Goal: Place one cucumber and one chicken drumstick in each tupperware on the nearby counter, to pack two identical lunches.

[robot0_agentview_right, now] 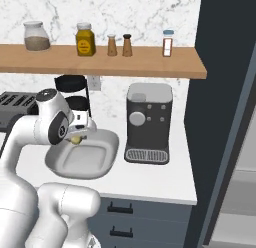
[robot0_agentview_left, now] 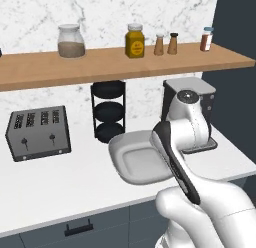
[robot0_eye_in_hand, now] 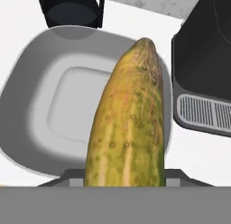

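A yellow-green cucumber (robot0_eye_in_hand: 128, 119) fills the middle of the hand view, and my gripper (robot0_agentview_right: 76, 134) is shut on its near end. It hangs lengthwise over the right half of a light-grey tupperware (robot0_eye_in_hand: 49, 101), which is empty inside. The same tupperware (robot0_agentview_left: 134, 167) (robot0_agentview_right: 85, 159) sits on the white counter (robot0_agentview_left: 60, 187) in front of the black rack. In the right base view a bit of cucumber (robot0_agentview_right: 76, 140) shows under the hand, above the container's back left rim. My forearm hides the hand in the left base view. The chicken drumstick is out of view.
A dark coffee machine (robot0_agentview_right: 148, 122) (robot0_eye_in_hand: 203, 74) stands just right of the tupperware. Behind the container is a black tiered rack (robot0_agentview_left: 108, 112), with a toaster (robot0_agentview_left: 37, 132) to the left. A wooden shelf (robot0_agentview_left: 125, 59) with jars hangs overhead. A tall dark cabinet (robot0_agentview_right: 225, 117) bounds the right.
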Robot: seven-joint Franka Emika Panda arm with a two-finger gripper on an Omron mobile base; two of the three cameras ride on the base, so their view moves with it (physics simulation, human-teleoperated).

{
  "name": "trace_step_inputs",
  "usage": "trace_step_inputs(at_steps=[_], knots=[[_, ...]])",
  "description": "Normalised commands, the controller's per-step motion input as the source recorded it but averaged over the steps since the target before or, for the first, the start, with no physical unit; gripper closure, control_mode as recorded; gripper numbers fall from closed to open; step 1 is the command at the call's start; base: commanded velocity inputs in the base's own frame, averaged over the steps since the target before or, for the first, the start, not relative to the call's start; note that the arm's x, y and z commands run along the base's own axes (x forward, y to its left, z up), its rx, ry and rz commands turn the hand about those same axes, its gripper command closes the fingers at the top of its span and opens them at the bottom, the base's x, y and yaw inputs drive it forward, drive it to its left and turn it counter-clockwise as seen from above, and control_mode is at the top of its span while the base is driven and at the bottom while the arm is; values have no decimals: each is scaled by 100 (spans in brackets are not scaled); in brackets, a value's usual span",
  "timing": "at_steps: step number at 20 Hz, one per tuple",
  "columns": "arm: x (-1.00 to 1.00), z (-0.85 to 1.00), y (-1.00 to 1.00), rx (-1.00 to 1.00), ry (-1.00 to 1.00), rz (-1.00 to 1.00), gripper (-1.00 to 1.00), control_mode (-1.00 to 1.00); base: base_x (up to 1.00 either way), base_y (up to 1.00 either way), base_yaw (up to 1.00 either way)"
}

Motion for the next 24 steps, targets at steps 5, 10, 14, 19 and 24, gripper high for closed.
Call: trace_step_inputs(at_steps=[5, 10, 14, 19, 24], knots=[[32, -64, -3, 0, -1, 1, 100, -100, 0, 0, 0], [37, -53, 0, 0, -7, 1, 100, -100, 0, 0, 0], [34, -47, -7, 1, -5, 1, 100, -100, 0, 0, 0], [15, -29, -1, 0, 0, 0, 100, -100, 0, 0, 0], [5, -16, 0, 0, -1, 0, -100, -100, 0, 0, 0]])
